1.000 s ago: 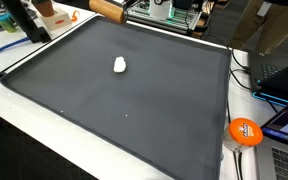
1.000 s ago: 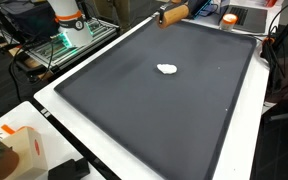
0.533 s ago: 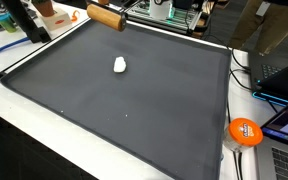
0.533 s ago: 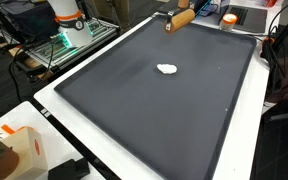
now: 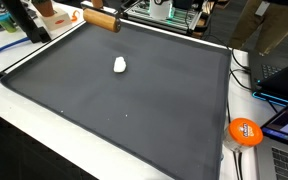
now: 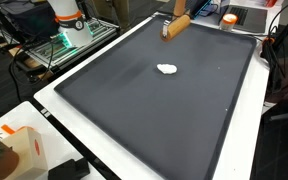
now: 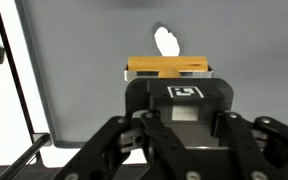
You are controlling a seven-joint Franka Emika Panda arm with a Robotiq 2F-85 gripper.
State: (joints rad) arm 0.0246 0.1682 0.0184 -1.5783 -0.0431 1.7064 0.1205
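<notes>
In the wrist view my gripper (image 7: 166, 78) is shut on a light brown wooden piece (image 7: 166, 67), which sticks out just past the black jaw housing. Both exterior views show that same brown wooden piece (image 5: 101, 19) (image 6: 176, 25) hanging over the far edge of the dark grey mat (image 5: 134, 110) (image 6: 154, 110); the gripper itself is out of their frames. A small white lump (image 5: 120, 65) (image 6: 167, 69) (image 7: 166, 41) lies alone on the mat, a short way in front of the wooden piece and apart from it.
A jar with an orange lid (image 5: 245, 131) and laptops (image 5: 284, 75) sit beside the mat. The robot's base (image 6: 66, 18) stands off the middle of one side. A white and orange box (image 6: 19, 150) sits near one corner. A black post (image 5: 24, 20) leans at the mat's far corner.
The wooden piece has come down further into both exterior views and moved over the mat's far edge, closer to the white lump. The lump has not moved.
</notes>
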